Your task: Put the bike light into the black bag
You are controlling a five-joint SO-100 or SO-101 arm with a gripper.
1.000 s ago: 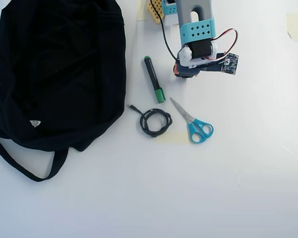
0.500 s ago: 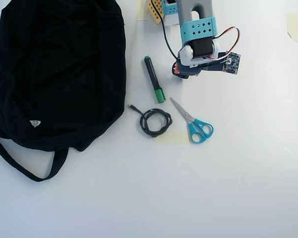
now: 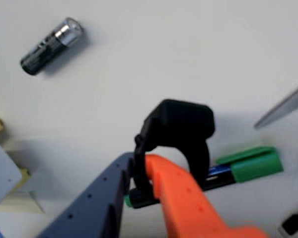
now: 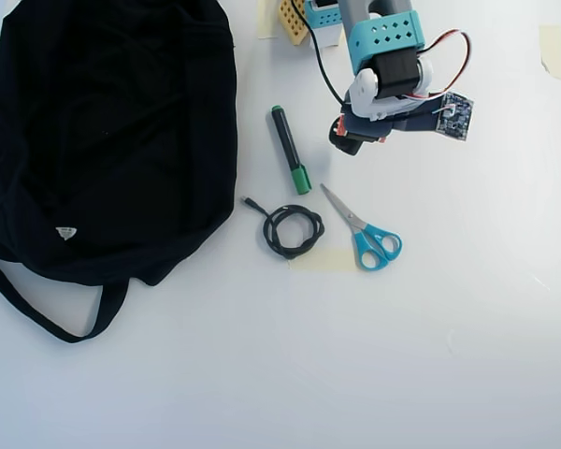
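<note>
Small black blocky bike light with rubbery loop (image 3: 181,129) pinched by strap in orange-and-blue gripper (image 3: 139,171), off table. Risk: strap slipping during carry to large black fabric bag (image 4: 103,140), well apart.

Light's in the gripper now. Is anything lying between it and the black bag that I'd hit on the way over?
The gripper holds the bike light off the table. In the overhead view only the green marker lies flat between it and the black bag; carried high, the light should pass over it.
</note>
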